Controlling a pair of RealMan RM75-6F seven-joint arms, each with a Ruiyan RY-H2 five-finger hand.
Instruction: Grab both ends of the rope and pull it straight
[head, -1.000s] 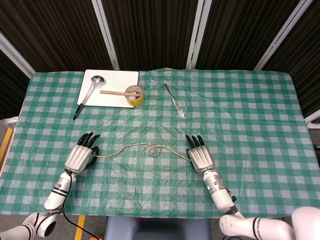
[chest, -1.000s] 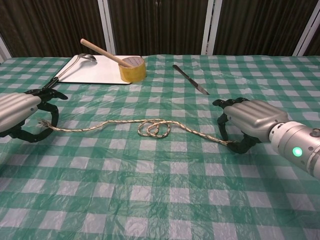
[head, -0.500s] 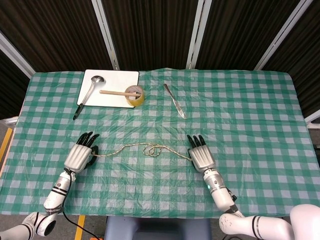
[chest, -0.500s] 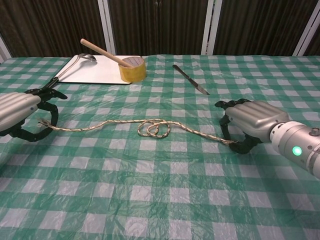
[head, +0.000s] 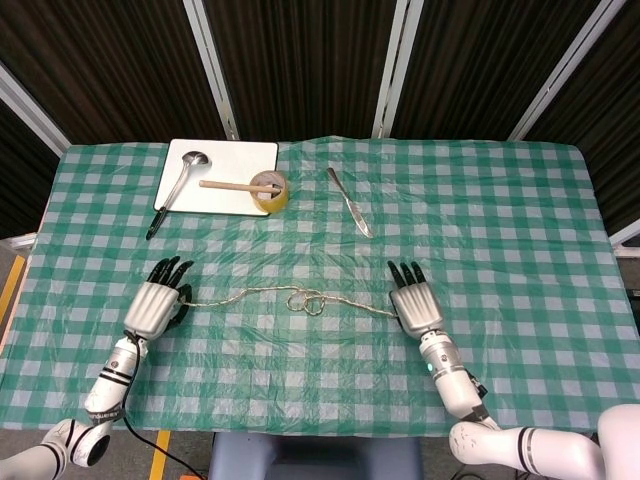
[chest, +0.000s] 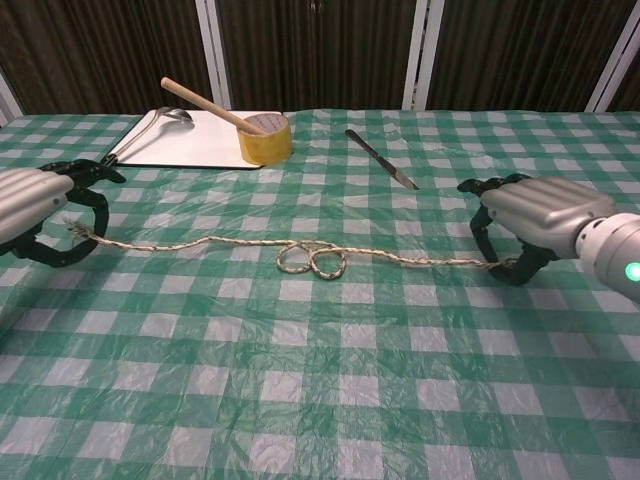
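A thin tan rope (head: 290, 296) (chest: 250, 246) lies across the green checked cloth with a small double loop (chest: 312, 260) near its middle. My left hand (head: 156, 305) (chest: 35, 205) pinches the rope's left end, fingers curled down around it. My right hand (head: 414, 304) (chest: 530, 220) pinches the right end the same way, low over the cloth. Both stretches of rope between the hands and the loop run nearly taut.
At the back left a white board (head: 225, 150) carries a metal ladle (head: 180, 180) and a wooden stick resting in a roll of yellow tape (head: 269, 189) (chest: 265, 137). A table knife (head: 349, 202) (chest: 380, 158) lies behind the rope's middle.
Both hands have moved outward, left hand leftward and right hand rightward, each holding its rope end. The rope has drawn straighter and the middle loop has spread into two side-by-side loops, still open.
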